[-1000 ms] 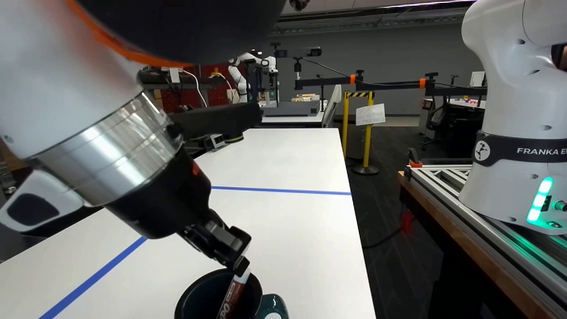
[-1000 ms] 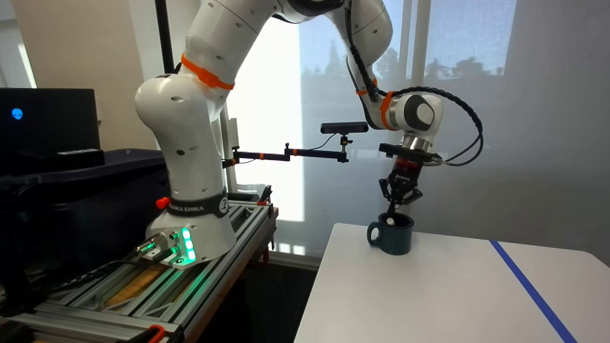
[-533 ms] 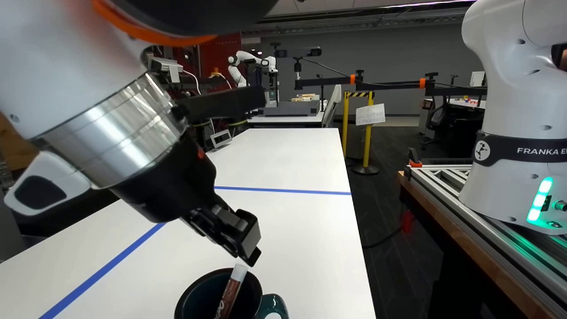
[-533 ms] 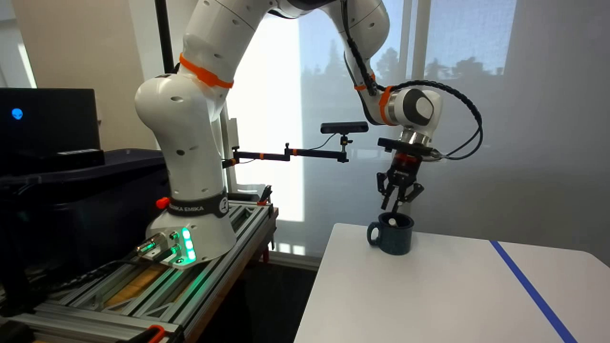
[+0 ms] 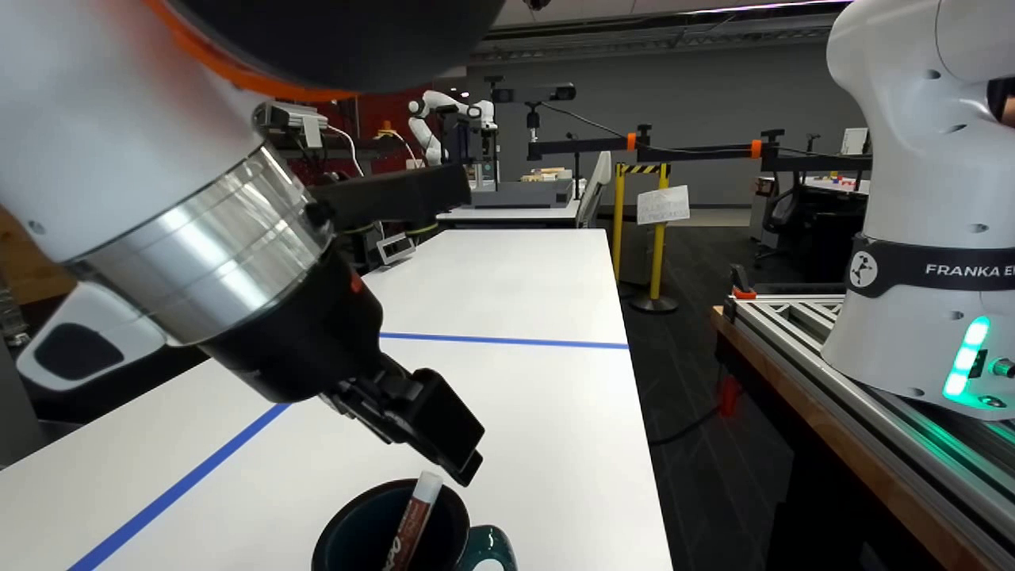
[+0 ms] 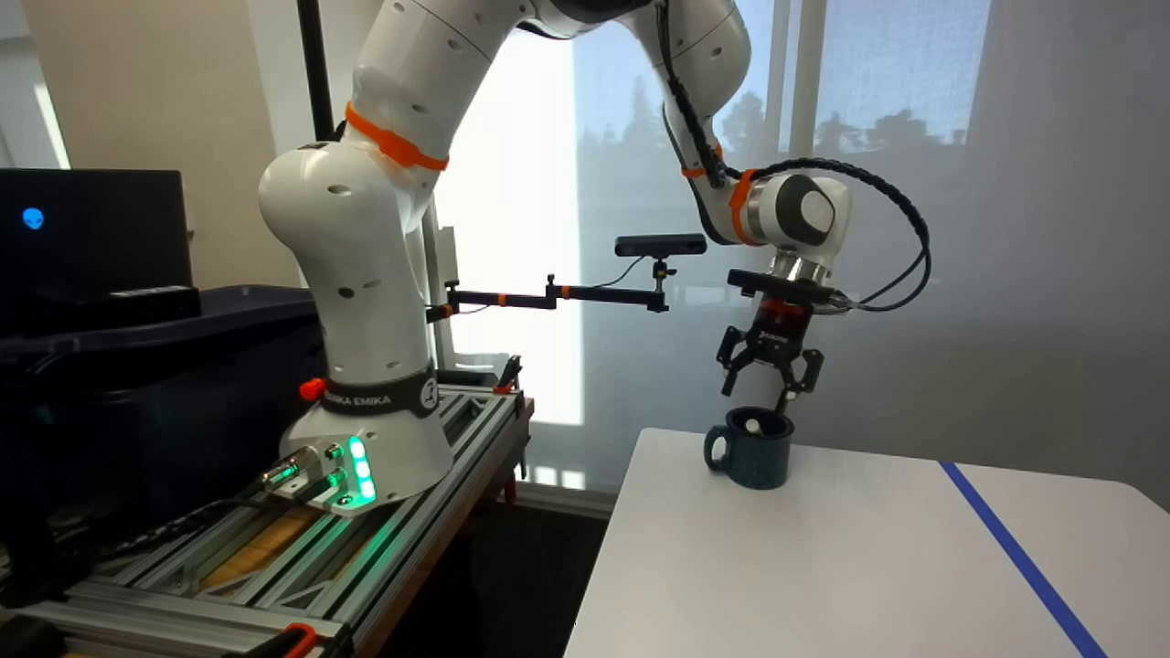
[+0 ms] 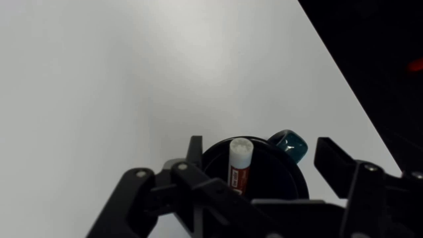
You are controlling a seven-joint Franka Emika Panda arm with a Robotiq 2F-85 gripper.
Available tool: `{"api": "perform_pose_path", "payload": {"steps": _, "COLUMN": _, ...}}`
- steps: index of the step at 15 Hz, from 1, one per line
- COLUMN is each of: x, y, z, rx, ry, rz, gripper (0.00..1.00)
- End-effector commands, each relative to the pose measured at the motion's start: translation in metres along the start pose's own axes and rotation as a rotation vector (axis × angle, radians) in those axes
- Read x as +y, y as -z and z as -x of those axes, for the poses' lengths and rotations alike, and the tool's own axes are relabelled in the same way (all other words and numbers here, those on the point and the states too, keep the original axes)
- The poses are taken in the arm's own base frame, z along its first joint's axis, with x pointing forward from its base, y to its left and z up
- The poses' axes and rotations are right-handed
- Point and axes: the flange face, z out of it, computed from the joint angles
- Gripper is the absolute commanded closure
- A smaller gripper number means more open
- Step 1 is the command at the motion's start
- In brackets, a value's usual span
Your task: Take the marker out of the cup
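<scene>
White tabletop (image 7: 82,86), at the left of the wrist view and beneath the claw (image 6: 757,393): it bears the cup (image 6: 760,464), which stands upright with its mouth turned up to the claw. Next, the left-hand finger (image 7: 195,148) of that view, shown against the cup's rim; whether it touches cannot be told. Just inside this finger, the marker (image 7: 240,166): in the cup, under the claw's gap, tilted, white end (image 7: 241,153) uppermost. In both exterior views that end shows at the cup's mouth, below the claw; the wall probably props it there, presenting a part to grip. The claw is released, its two fingers spread wide and gripping nothing, presumably so that they may pass on either side of the marker; the step in hand is judged to be lining up, with extraction not yet done. From the wrist the marker lies nearer the left-hand finger, whereas in an exterior view its white end (image 6: 752,426) falls closer to mid-gap, so true centring is uncertain. Encircling the marker, the cup's dark mouth nearly fills the span between the fingers; a descent made off-centre would risk striking the rim. Farther right, the handle (image 7: 294,147) juts out on the side of the right-hand finger (image 7: 333,165), which hangs beyond it, well apart from the marker.
</scene>
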Motion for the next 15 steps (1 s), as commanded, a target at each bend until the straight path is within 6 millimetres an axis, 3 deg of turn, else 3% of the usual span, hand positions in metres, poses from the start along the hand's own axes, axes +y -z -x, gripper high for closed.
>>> {"api": "perform_pose_path", "payload": {"steps": 1, "x": 0.007, "y": -0.004, "z": -0.008, "rx": 0.002, "ry": 0.006, "rz": 0.027, "gripper": 0.25}}
{"api": "perform_pose_path", "payload": {"steps": 2, "x": 0.007, "y": -0.005, "z": -0.010, "rx": 0.002, "ry": 0.008, "rz": 0.027, "gripper": 0.37}}
{"api": "perform_pose_path", "payload": {"steps": 4, "x": 0.007, "y": -0.007, "z": -0.013, "rx": 0.004, "ry": 0.008, "rz": 0.029, "gripper": 0.41}}
{"api": "perform_pose_path", "payload": {"steps": 12, "x": 0.010, "y": -0.014, "z": -0.021, "rx": -0.002, "ry": 0.011, "rz": 0.024, "gripper": 0.45}}
{"api": "perform_pose_path", "payload": {"steps": 15, "x": 0.010, "y": -0.017, "z": -0.024, "rx": -0.005, "ry": 0.011, "rz": 0.022, "gripper": 0.63}}
